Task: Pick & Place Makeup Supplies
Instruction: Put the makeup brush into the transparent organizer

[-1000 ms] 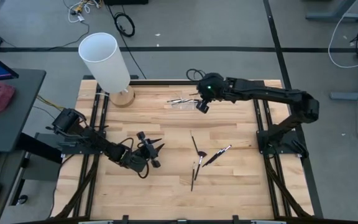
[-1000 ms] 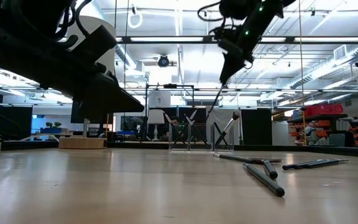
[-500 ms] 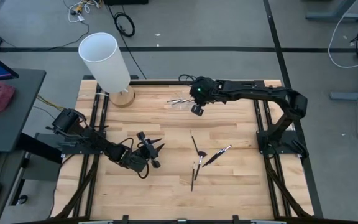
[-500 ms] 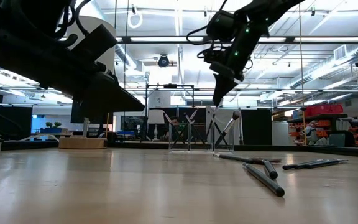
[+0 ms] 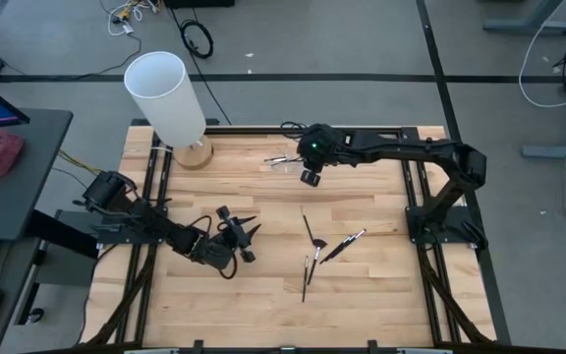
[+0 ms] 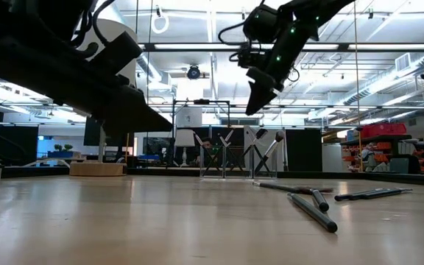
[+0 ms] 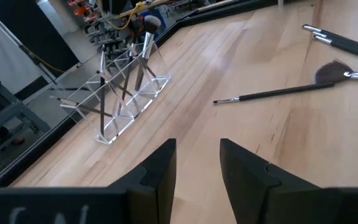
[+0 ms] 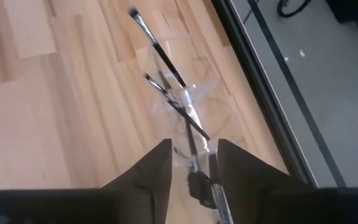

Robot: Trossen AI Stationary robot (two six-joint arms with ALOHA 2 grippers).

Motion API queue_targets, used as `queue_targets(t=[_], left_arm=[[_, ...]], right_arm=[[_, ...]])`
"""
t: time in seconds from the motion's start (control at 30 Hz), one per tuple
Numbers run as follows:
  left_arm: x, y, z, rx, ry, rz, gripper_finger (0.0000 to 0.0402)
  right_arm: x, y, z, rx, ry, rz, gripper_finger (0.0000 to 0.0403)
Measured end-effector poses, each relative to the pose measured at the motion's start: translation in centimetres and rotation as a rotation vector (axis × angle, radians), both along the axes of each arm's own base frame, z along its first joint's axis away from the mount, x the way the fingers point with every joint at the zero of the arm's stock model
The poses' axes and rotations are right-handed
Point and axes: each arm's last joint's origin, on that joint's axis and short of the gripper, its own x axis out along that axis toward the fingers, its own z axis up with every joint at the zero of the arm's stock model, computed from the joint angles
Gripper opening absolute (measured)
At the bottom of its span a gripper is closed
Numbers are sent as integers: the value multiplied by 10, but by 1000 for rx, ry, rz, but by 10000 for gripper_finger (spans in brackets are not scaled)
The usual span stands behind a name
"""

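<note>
A clear acrylic holder (image 5: 285, 162) stands at the table's far side, with several makeup brushes (image 8: 166, 59) leaning in its slots. My right gripper (image 5: 308, 177) hangs open just above it; in the right wrist view a brush head (image 8: 197, 183) in the holder shows between the fingers. More brushes lie loose on the wood: a fan brush (image 5: 310, 231), a pair (image 5: 342, 246) and a thin one (image 5: 305, 275). My left gripper (image 5: 244, 236) hovers open low over the table's middle left, its fingers (image 7: 160, 168) pointing toward the holder (image 7: 123, 87).
A tall white cylinder (image 5: 170, 98) leans over a round wooden base (image 5: 193, 152) at the far left corner. Black rails (image 5: 416, 197) run along the table's left and right sides. Bare wood lies between the holder and the loose brushes (image 7: 272, 93).
My right gripper has carried a brush, hanging point-down, toward the table's left edge and down over the holder, then let it go. The brush no longer hangs from the fingers and the gripper stands just above the holder.
</note>
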Motion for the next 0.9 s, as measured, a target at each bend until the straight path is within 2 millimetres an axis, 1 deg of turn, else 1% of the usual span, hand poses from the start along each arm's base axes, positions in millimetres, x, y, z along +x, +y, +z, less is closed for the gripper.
queue_targets(t=[0.1, 0.23, 0.4, 0.53, 0.6, 0.7, 0.77, 0.9], left_arm=[[0, 0, 0, -30, -19, 3, 126], [0, 0, 0, -40, -26, 5, 126], [0, 0, 0, -44, -24, -3, 126], [1, 0, 0, -50, -20, -15, 126], [1, -1, -1, -56, -17, -26, 126], [1, -1, -1, -56, -17, -27, 126], [1, -1, -1, -57, -17, -27, 126], [1, -1, -1, -56, -17, -27, 126]], right_arm=[[-1, 9, 10, -17, -23, 24, 141], [-9, 25, 31, -50, -75, 52, 144], [-27, 48, 61, -45, -170, 74, 142], [-40, 69, 74, 13, -207, 71, 141], [-43, 80, 74, 42, -199, 77, 141], [-43, 97, 69, 78, -161, 102, 141], [-43, 108, 62, 93, -142, 128, 141], [-45, 126, 41, 122, -92, 156, 141]])
